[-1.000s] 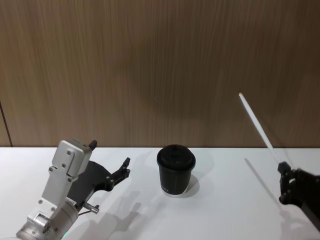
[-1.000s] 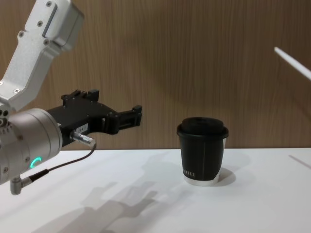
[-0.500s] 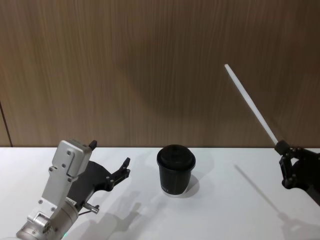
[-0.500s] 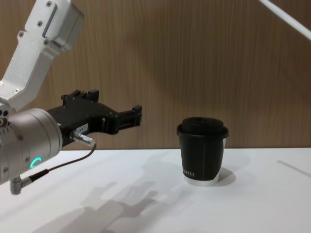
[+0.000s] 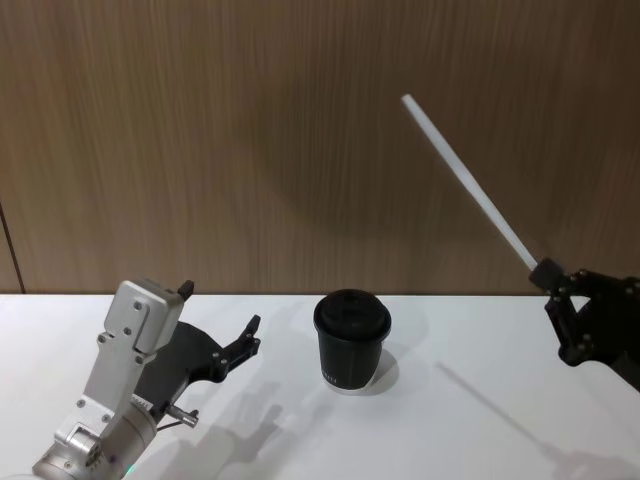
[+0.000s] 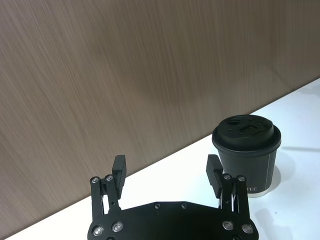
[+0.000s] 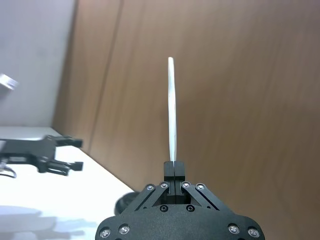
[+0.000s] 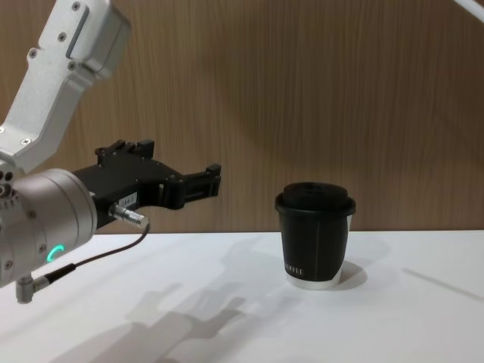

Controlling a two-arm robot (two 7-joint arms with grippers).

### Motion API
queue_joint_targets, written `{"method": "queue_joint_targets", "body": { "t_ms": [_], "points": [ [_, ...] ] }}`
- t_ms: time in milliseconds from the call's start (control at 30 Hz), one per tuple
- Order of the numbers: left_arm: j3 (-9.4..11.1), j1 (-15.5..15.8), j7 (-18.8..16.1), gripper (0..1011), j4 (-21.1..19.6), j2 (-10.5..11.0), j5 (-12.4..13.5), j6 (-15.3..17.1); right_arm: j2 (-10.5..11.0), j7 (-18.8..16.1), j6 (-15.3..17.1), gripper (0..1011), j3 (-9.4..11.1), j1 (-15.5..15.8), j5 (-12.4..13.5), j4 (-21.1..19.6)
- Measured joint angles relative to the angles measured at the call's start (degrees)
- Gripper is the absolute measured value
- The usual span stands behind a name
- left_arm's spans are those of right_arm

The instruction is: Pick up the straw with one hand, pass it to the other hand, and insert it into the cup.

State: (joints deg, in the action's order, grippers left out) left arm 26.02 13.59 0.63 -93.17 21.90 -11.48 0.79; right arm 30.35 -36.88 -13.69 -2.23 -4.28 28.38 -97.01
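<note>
Now the right gripper (image 5: pixel 548 272) pinches the straw (image 5: pixel 465 180) by its lower end, slanted high up to the right of the cup (image 5: pixel 351 340). The left gripper (image 6: pixel 166 169) hangs wide open beside the cup; best to lay the straw's free length squarely between its fingers (image 6: pixel 119 167).

The straw (image 5: pixel 468 185) is white; cup (image 5: pixel 351 340) black, smooth, white base rim; left hand (image 6: pixel 166 165), right hand (image 7: pixel 173 167) black; desk (image 5: pixel 480 420) white; wall (image 5: pixel 250 130) brown woodgrain.

straw (image 8: pixel 471 4) cut by chest view's top edge, cup (image 8: pixel 315 236) lettering unreadable
</note>
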Motion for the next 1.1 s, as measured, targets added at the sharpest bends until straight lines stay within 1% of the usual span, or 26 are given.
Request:
{"method": "queue_joint_targets", "body": {
  "t_ms": [67,167,233,267,300,333,367,400,500,533,567,600,667,700,733,800,900,1100],
  "points": [
    [0.0,0.0,0.0,1003,0.0,0.0,0.0,0.0,0.3,-1.2,-0.1,1,-0.2,-0.4,1.0,0.1],
    [0.0,0.0,0.0,1003,0.0,0.0,0.0,0.0,1.1,-4.4,-0.4,1,-0.8,-1.5,3.2,0.2],
    [0.0,0.0,0.0,1003,0.0,0.0,0.0,0.0,1.3,-5.4,-0.4,1,-1.1,-1.9,4.0,0.3],
    [0.0,0.0,0.0,1002,0.0,0.0,0.0,0.0,1.5,-6.2,-0.5,1,-1.2,-2.2,4.4,0.3],
    [0.0,0.0,0.0,1003,0.0,0.0,0.0,0.0,1.7,-7.5,-0.5,1,-1.5,-2.6,5.4,0.4],
    [0.0,0.0,0.0,1003,0.0,0.0,0.0,0.0,1.9,-7.9,-0.5,1,-1.7,-2.8,5.7,0.4],
    [0.0,0.0,0.0,1003,0.0,0.0,0.0,0.0,2.1,-9.2,-0.5,1,-2.0,-3.2,6.6,0.5],
    [0.0,0.0,0.0,1003,0.0,0.0,0.0,0.0,2.1,-9.2,-0.5,1,-2.0,-3.2,6.6,0.5],
    [0.0,0.0,0.0,1003,0.0,0.0,0.0,0.0,2.5,-11.6,-0.5,1,-2.6,-4.1,8.3,0.6],
    [0.0,0.0,0.0,1003,0.0,0.0,0.0,0.0,2.7,-12.9,-0.4,1,-2.9,-4.7,9.2,0.7],
    [0.0,0.0,0.0,1002,0.0,0.0,0.0,0.0,2.8,-13.3,-0.4,1,-3.1,-4.9,9.5,0.8],
    [0.0,0.0,0.0,1003,0.0,0.0,0.0,0.0,3.0,-14.6,-0.3,1,-3.4,-5.4,10.4,0.9],
    [0.0,0.0,0.0,1003,0.0,0.0,0.0,0.0,3.1,-15.6,-0.2,1,-3.8,-5.8,11.2,1.0],
    [0.0,0.0,0.0,1003,0.0,0.0,0.0,0.0,3.2,-16.9,-0.1,1,-4.2,-6.4,12.0,1.1],
    [0.0,0.0,0.0,1003,0.0,0.0,0.0,0.0,3.2,-16.9,-0.1,1,-4.2,-6.4,12.0,1.1],
    [0.0,0.0,0.0,1003,0.0,0.0,0.0,0.0,3.4,-19.1,0.2,1,-4.9,-7.3,13.5,1.4],
    [0.0,0.0,0.0,1003,0.0,0.0,0.0,0.0,3.6,-20.7,0.5,1,-5.4,-8.1,14.6,1.6],
    [0.0,0.0,0.0,1004,0.0,0.0,0.0,0.0,3.8,-25.3,1.2,2,-7.0,-10.3,17.5,2.2]
  ]
}}
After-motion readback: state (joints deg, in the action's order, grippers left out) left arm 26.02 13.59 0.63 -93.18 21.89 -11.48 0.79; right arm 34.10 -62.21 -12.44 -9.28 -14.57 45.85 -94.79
